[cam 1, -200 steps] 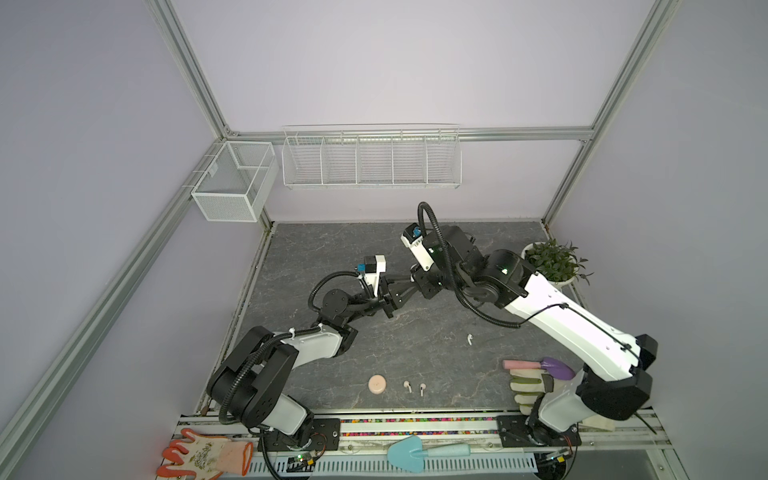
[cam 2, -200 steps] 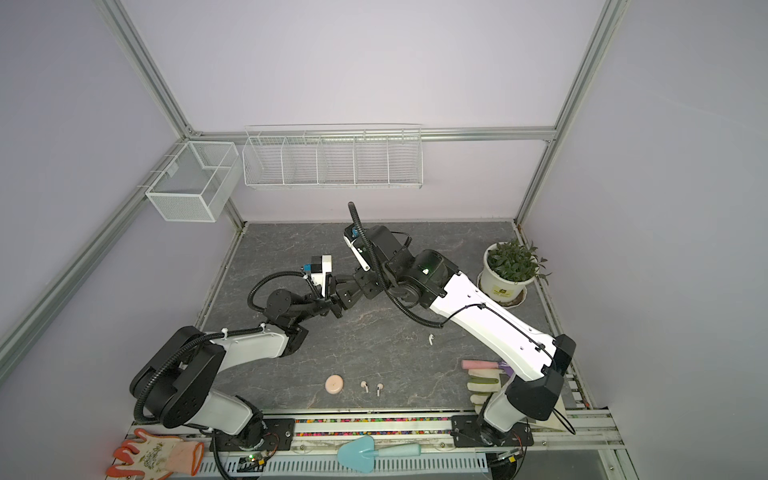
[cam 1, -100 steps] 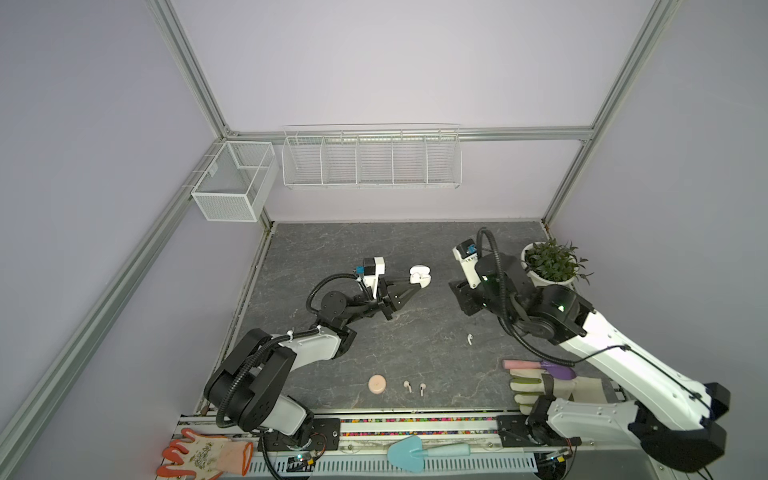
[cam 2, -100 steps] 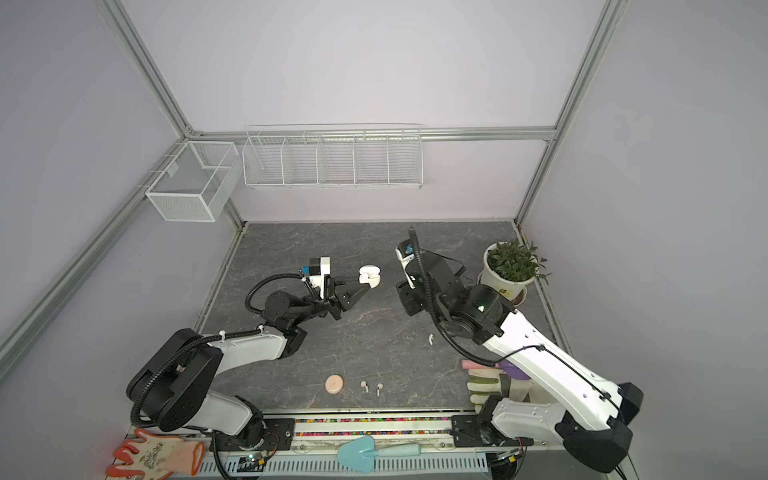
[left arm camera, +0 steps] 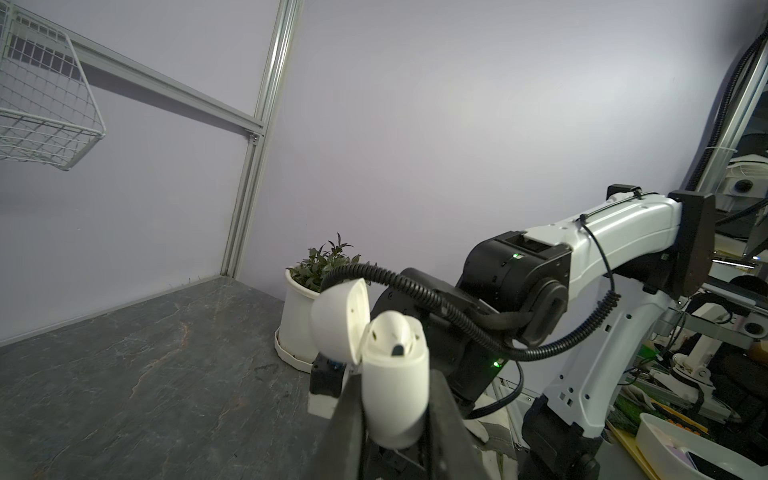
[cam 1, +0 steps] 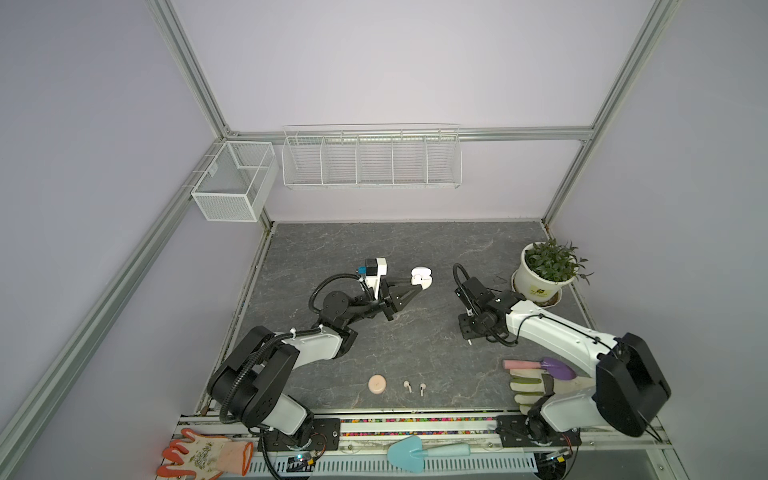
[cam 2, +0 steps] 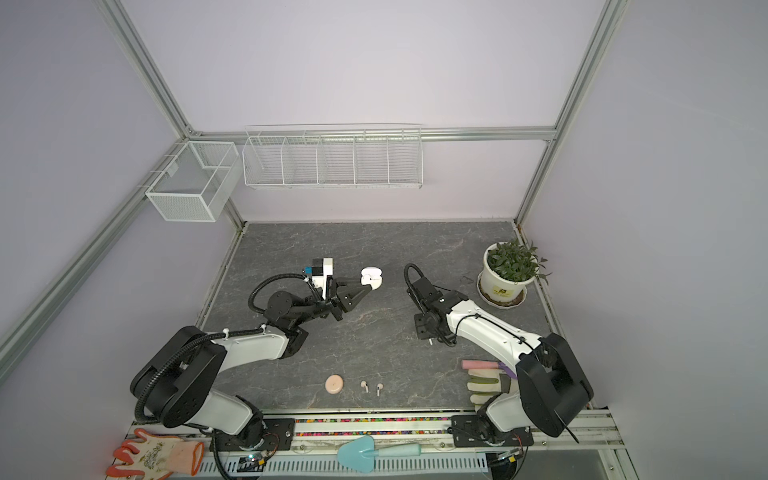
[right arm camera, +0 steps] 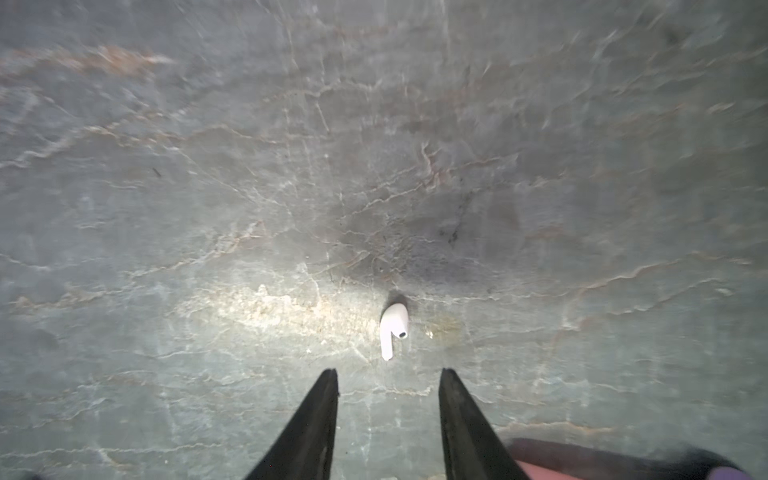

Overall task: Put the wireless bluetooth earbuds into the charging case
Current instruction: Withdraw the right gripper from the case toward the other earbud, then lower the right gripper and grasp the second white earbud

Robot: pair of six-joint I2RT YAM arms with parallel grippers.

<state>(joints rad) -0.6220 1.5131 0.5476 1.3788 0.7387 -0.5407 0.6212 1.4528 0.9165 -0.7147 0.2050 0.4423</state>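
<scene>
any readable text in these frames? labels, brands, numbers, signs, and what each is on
Nothing can be read in any view.
Pot label: yellow sticker with dark print, too small to read in both top views.
Orange glove: printed pattern on the back, too small to tell whether it is text.
Case: plain white, no marking visible.
Earbud: plain white, no marking visible.

Table (cam 2: 299,243), grey slate | charging case (cam 2: 371,277), white, lid open, clamped between left gripper (cam 2: 365,286) tips | white earbud (cam 2: 432,343), on table, just beside downward-pointing right gripper (cam 2: 427,334) | two pink earbuds (cam 2: 364,385), lying beside round pink case (cam 2: 334,383), near front edge | potted plant (cam 2: 505,270), far right corner
</scene>
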